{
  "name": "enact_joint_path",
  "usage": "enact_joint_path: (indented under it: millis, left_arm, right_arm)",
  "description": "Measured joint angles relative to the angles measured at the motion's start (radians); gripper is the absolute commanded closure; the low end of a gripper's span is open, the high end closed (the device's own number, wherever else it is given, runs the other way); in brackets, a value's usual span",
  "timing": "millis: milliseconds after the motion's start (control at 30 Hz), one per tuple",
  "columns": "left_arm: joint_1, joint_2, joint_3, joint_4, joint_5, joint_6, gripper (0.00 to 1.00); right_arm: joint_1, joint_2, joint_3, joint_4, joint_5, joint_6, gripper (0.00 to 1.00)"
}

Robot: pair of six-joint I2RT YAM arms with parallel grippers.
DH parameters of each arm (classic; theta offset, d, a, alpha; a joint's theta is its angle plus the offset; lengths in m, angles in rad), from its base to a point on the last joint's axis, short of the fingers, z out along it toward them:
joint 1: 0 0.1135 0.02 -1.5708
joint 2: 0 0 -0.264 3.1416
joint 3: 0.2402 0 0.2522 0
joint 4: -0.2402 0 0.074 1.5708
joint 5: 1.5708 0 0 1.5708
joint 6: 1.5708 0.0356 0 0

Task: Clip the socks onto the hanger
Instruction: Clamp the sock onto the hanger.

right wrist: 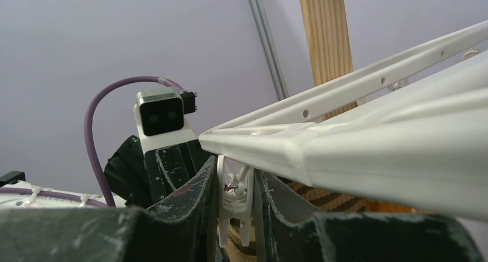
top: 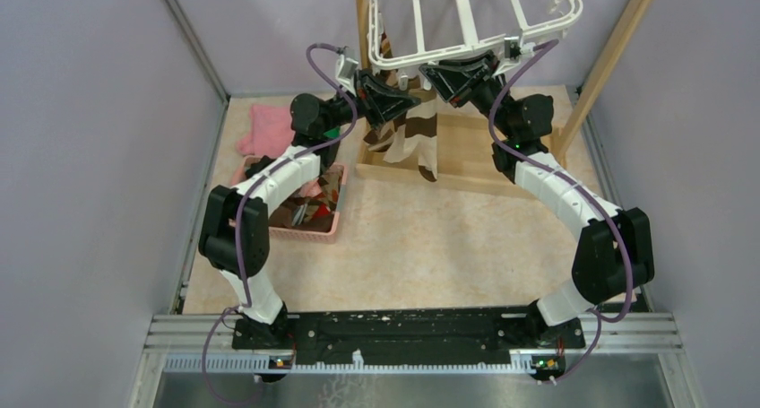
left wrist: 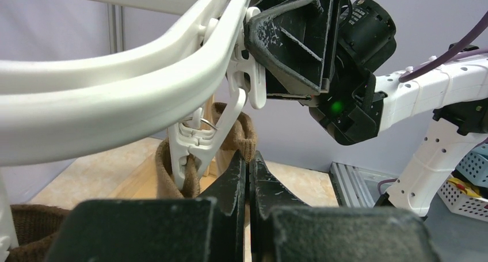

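Under the front rail of the one hanger [left wrist: 115, 83], one striped sock [top: 417, 139] hangs. The right fingers [right wrist: 190, 216] pinch one clip [right wrist: 235, 201]. The left fingers [left wrist: 230, 187] are pressed together just below, with the sock's edge between them. On the counter [top: 430, 238], one pink basket [top: 305, 233] holds more socks [top: 309, 206], number unclear.

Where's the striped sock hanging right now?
In the top view the sock hangs under the left part of the hanger, by the clip, between the left gripper and right gripper.

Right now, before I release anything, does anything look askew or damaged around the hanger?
Nothing stands out. The right gripper grips a clip on the hanger, the brown sock sits at its jaws, and nothing looks bent or dropped.
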Motion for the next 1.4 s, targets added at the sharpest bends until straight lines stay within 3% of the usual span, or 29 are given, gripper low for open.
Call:
enact_joint_path:
  millis: [1400]
  left_arm:
    - [-0.013, 0.051, 0.065, 0.059, 0.024, -0.144, 1.0]
  right_arm:
    - [-0.009, 0.017, 0.0, 0.053, -0.028, 0.017, 1.0]
